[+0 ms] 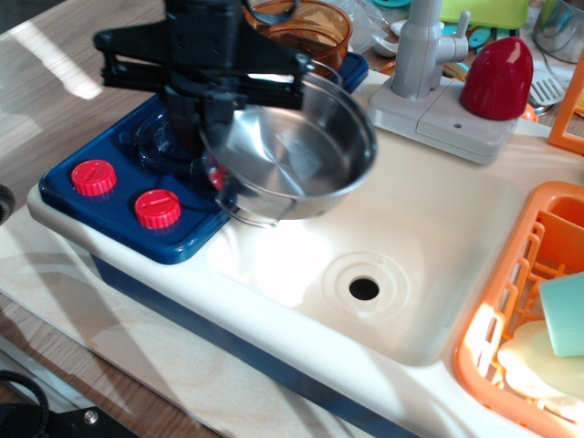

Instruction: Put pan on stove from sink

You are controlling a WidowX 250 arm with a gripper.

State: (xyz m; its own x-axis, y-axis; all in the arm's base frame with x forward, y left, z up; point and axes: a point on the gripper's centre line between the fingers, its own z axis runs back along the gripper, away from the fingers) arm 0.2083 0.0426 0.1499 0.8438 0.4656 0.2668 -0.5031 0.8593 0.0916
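shiny steel pan (290, 155) is up in the air, tilted, hanging over the edge where the dark blue stove (109, 155) with its two red knobs meets the cream sink (438, 246). sink basin's bare, drain hole showing.

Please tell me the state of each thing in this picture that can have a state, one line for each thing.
pan: lifted, tilted, gripped at its left rim, above the edge between stove and sink.
gripper: shut on the pan's rim.
sink: holds nothing, drain hole uncovered.
stove: front burner partly hidden by the gripper, no pan set on it yet.
orange saucepan: upright on the rear burner.
dish rack: holds items.
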